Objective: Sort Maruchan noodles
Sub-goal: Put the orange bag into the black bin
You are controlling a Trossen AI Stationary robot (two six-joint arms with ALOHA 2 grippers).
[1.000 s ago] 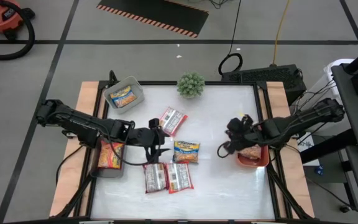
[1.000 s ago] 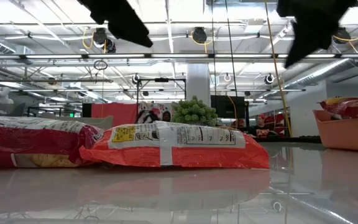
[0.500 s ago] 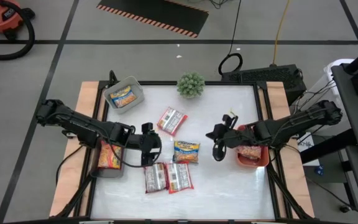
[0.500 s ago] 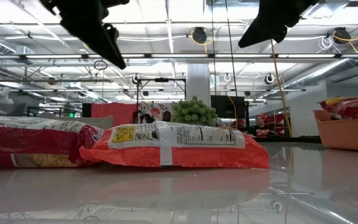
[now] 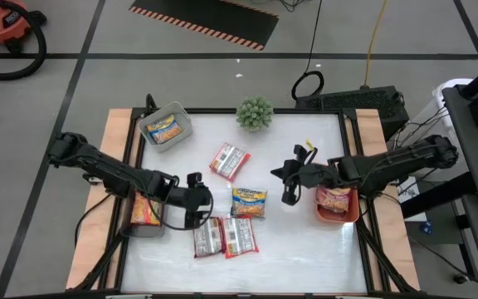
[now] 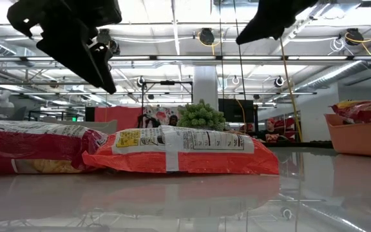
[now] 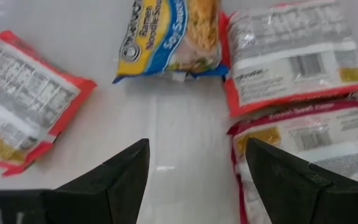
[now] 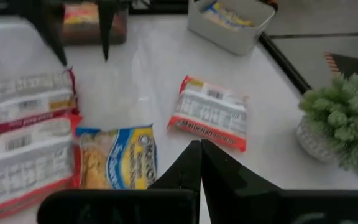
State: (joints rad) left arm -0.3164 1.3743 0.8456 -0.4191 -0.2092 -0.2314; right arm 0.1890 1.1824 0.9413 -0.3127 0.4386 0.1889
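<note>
My left gripper (image 5: 194,198) hangs over the white surface (image 5: 305,249) near its left edge, jaws apart and holding nothing. My right gripper (image 5: 287,184) floats toward the right side, jaws pressed together and empty too. Four noodle packets lie loose near the middle: a yellow-and-blue packet (image 5: 248,202), two red-and-white packets (image 5: 224,237) side by side near the front edge, and one more red-and-white packet (image 5: 230,160) farther back. A yellow packet sits in the grey bin (image 5: 166,126) at the back left corner, one in the bin (image 5: 145,213) at the left edge, and one in the orange bin (image 5: 337,206) at the right edge.
</note>
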